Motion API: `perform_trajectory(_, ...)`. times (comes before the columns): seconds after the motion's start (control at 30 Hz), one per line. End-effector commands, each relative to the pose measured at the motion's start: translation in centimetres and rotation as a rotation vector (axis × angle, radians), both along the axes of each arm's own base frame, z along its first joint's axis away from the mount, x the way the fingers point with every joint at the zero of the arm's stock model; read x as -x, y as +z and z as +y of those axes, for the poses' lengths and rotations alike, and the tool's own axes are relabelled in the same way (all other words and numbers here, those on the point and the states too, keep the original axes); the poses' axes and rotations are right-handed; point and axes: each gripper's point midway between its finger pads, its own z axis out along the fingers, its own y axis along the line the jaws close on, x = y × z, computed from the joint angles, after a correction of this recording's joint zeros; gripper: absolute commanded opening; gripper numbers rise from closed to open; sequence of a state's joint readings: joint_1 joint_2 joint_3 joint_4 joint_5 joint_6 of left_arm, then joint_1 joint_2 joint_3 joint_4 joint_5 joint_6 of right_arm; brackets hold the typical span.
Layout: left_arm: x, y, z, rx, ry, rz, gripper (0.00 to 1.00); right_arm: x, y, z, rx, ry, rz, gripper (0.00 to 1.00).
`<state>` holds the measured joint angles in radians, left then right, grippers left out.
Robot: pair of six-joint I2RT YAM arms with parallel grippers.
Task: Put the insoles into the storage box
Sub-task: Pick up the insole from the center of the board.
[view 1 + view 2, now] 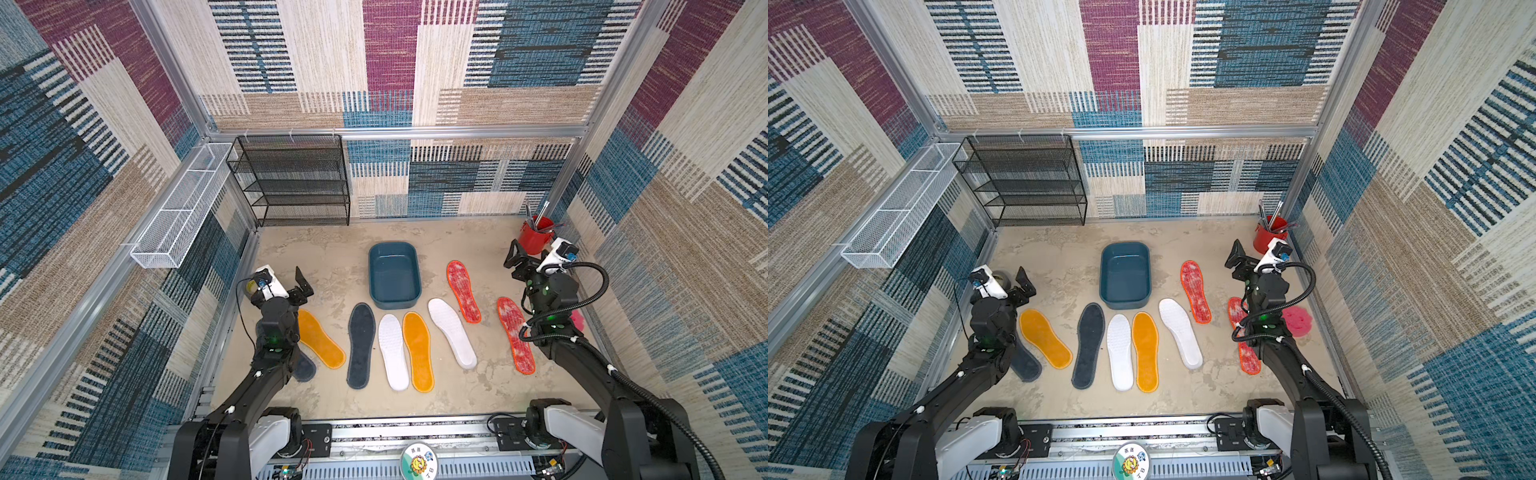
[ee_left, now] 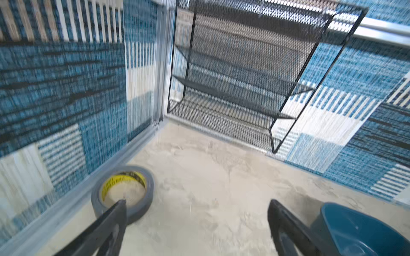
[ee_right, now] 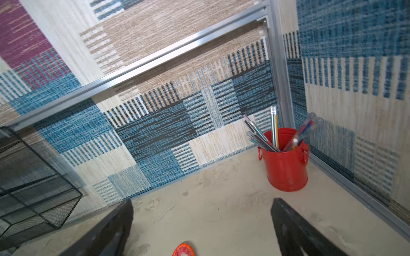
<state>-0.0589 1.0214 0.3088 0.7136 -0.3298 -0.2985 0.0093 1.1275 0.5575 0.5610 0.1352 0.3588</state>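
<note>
Beige mottled desk [image 1: 324,257]; woven patchwork panels [image 1: 457,178] on three sides, aluminium frame [image 1: 395,132].
One box [image 1: 393,275], desk centre toward far edge, long axis near-to-far.
Eight insoles flat on desk, all outside box, in row on its near side and right. Long axes roughly near-to-far, several slanted; toe ends unclear.
Count: white pair [image 1: 392,353], orange pair [image 1: 419,351], grey pair [image 1: 360,345] (one half under left arm [image 1: 274,332]), red pair [image 1: 463,291] toward right edge.
Left hand [image 1: 302,286] wide, empty, near left edge.
Right hand [image 1: 515,261] wide, empty, near far right corner.
</note>
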Motion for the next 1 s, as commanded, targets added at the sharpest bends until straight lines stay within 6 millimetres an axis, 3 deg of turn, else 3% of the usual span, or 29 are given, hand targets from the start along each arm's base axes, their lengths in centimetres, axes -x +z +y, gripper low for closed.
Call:
perform_trajectory(0.0,-0.4,2.3,-1.8,0.142,-0.102,-0.025,1.00,-1.7,-2.6,1.0,-0.026,0.036,0.181,0.98)
perform_trajectory(0.1,-0.3,2.0,-3.4,0.148,-0.174,0.248,1.00,-2.5,-3.9,2.7,0.028,0.077,0.270,0.98)
perform_trajectory(0.3,2.3,4.7,-8.5,0.317,-0.472,0.106,1.00,-2.1,-5.3,8.4,0.092,0.187,0.330,0.98)
perform_trajectory(0.47,4.4,1.3,-9.9,0.350,-0.509,0.514,0.92,-1.7,-6.2,11.9,0.160,0.245,0.396,0.98)
perform_trajectory(0.57,6.6,-0.9,-12.5,0.472,-0.614,0.729,0.84,-1.3,-6.8,12.8,0.156,0.292,0.415,0.98)
perform_trajectory(0.67,9.2,-3.1,-15.1,0.571,-0.679,0.837,0.79,-0.9,-6.6,12.7,0.163,0.299,0.404,0.98)
perform_trajectory(0.8,12.2,-5.6,-17.5,0.525,-0.683,0.923,0.78,-0.3,-6.3,12.8,0.147,0.307,0.391,0.98)
perform_trajectory(0.97,14.1,-8.4,-20.7,0.496,-0.720,1.013,0.76,0.4,-6.6,13.6,0.147,0.340,0.398,0.98)
